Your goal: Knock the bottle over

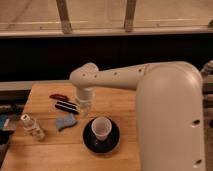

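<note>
A small clear bottle (32,127) with a white cap stands tilted near the left edge of the wooden table (120,105). My white arm reaches in from the right, and its wrist points down over the table's middle. The gripper (83,107) hangs well above the table, right of a dark flat object (66,106) and well to the right of the bottle. It touches nothing that I can see.
A white cup (101,128) sits on a dark round plate (101,137) in front of the gripper. A blue piece (65,122) lies between bottle and plate. A red-rimmed object (58,96) lies behind the dark flat one. A dark wall and railing stand behind.
</note>
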`<state>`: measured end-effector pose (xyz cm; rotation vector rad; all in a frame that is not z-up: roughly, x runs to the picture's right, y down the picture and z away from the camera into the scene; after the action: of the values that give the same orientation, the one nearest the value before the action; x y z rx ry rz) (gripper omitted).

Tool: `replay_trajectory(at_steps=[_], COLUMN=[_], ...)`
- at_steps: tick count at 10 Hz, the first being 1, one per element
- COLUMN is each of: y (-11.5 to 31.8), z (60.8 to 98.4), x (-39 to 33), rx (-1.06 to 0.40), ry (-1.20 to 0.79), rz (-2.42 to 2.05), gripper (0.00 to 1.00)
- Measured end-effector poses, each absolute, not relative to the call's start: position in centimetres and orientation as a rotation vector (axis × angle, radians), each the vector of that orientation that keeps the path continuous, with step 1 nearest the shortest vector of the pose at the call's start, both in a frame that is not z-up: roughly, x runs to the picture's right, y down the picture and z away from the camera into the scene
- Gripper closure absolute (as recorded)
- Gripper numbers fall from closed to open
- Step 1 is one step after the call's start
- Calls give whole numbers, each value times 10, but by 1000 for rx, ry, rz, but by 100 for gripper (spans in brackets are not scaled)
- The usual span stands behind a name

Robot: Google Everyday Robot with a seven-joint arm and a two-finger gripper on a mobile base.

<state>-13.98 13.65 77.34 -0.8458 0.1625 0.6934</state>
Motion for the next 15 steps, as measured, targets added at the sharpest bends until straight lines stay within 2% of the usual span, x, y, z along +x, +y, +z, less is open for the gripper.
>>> replay_trajectory(at_steps=[2,4,10,15], y=[149,159,164,208], z=[777,775,774,717], x=[-205,-236,-236,-278], rx=[-908,-943,-950,-949], ry=[113,95,104,78], rz=[610,556,531,399], gripper=[100,100,100,100])
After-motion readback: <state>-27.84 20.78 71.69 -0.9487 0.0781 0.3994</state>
